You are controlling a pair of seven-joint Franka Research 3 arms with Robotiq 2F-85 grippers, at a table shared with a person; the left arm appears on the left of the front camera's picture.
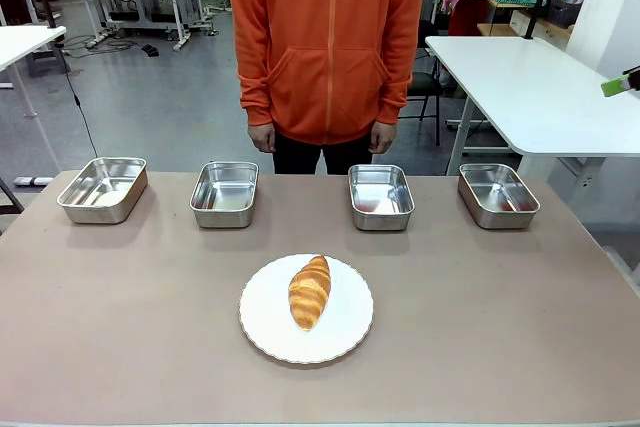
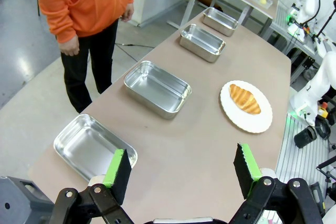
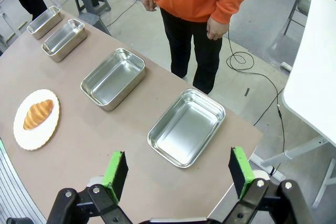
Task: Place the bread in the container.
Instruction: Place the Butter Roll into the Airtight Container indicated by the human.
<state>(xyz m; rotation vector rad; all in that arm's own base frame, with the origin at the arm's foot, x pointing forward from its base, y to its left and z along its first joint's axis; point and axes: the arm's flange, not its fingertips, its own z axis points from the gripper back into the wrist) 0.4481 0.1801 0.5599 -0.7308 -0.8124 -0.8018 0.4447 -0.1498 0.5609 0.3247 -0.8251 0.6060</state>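
The bread point(image 1: 309, 291), a golden-brown croissant, lies on a round white plate point(image 1: 270, 322) at the table's middle front. Several shiny steel containers stand in a row along the far side point(image 1: 103, 189) point(image 1: 224, 193) point(image 1: 381, 196) point(image 1: 498, 194), all with nothing in them. My left gripper point(image 2: 182, 174) hangs open high over the left end, above the nearest container point(image 2: 93, 148), far from the bread point(image 2: 244, 98). My right gripper point(image 3: 178, 174) hangs open high over the right end, above a container point(image 3: 186, 127); the bread point(image 3: 38, 114) lies far off on its plate point(image 3: 32, 137).
A person in an orange hoodie point(image 1: 326, 47) stands at the table's far edge, arms down, hands off the brown table point(image 1: 120, 347). A white table point(image 1: 530, 87) stands behind at the right. One green-padded fingertip point(image 1: 617, 86) pokes in at the front view's right edge.
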